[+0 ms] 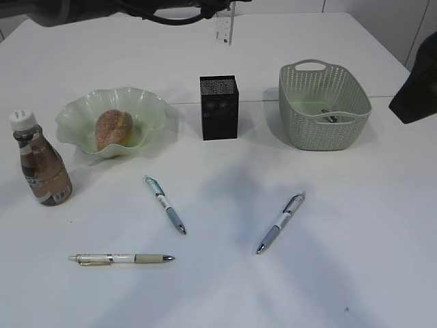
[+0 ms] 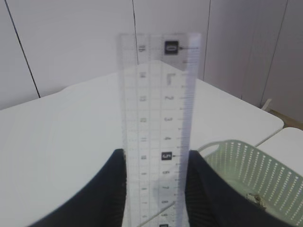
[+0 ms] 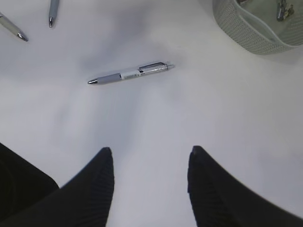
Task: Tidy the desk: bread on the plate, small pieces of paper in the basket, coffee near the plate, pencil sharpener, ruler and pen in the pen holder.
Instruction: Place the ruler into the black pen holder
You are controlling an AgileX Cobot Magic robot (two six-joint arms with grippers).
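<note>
My left gripper (image 2: 156, 156) is shut on a clear ruler (image 2: 158, 109), held high above the back of the table; in the exterior view the ruler (image 1: 224, 29) hangs behind the black pen holder (image 1: 218, 108). My right gripper (image 3: 150, 153) is open and empty above bare table, near a grey-blue pen (image 3: 129, 74), which also shows in the exterior view (image 1: 280, 223). Two more pens (image 1: 165, 203) (image 1: 121, 258) lie at front left. Bread (image 1: 113, 128) sits on the green plate (image 1: 153, 109). The coffee bottle (image 1: 41, 160) stands left of the plate. I see no pencil sharpener.
The pale green basket (image 1: 324, 102) stands at back right with small metallic items inside; it also shows in the left wrist view (image 2: 246, 175) and the right wrist view (image 3: 255, 28). The right arm (image 1: 416, 82) is a dark shape at the right edge.
</note>
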